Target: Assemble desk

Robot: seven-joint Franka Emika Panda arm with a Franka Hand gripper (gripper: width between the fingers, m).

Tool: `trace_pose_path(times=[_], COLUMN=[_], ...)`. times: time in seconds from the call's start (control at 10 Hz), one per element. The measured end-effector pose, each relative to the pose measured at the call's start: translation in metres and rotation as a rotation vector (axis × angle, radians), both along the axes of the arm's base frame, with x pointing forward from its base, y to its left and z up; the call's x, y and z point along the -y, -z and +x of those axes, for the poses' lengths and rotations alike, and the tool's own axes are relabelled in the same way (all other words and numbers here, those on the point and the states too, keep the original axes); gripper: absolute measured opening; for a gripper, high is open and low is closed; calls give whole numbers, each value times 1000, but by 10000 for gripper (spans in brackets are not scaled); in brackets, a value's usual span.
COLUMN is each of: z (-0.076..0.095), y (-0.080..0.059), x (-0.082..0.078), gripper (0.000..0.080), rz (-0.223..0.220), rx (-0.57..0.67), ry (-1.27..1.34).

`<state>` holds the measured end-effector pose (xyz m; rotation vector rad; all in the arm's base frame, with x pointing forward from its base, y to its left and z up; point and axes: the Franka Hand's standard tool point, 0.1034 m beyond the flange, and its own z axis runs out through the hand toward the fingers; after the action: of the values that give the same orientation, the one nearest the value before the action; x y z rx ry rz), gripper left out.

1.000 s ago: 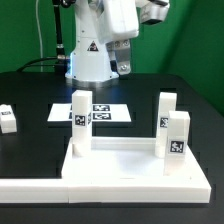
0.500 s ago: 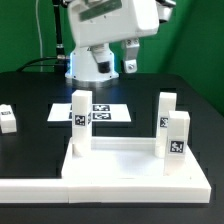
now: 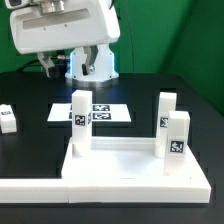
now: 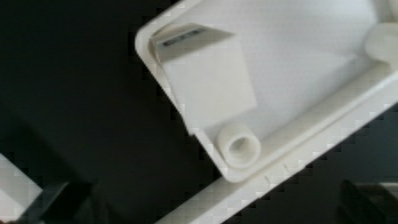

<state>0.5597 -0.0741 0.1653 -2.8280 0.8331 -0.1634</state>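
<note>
Desk top point(image 3: 135, 165) white; legs point(image 3: 80, 120) white, black-and-white square tags; marker board point(image 3: 110, 113) white, black tags; table point(image 3: 150, 95) black.

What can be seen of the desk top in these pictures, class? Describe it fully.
The desk top is a white, plastic-looking rectangular tray with a raised rim, lying flat on the black table near the front of the exterior view. Three tagged block legs stand upright on it: one at the exterior view's left, two at its right. The wrist view shows an open round socket in a corner.

Three legs point(image 3: 80, 120) upright on desk top point(image 3: 130, 172); fourth leg point(image 3: 7, 119) apart, exterior view's left.
</note>
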Motion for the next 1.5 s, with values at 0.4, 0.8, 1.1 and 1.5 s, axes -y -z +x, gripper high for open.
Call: trace_pose_path(times=[0.4,0.8,1.1,1.5], z=[-26,-72,-80,-88], y=[19,54,77,93], x=[26,81,92,111], gripper=[649,649,649,649], rz=[-67,-127,-178,-162], rx=[38,-6,-37,-231], ry=[-419,-790,-917,-980])
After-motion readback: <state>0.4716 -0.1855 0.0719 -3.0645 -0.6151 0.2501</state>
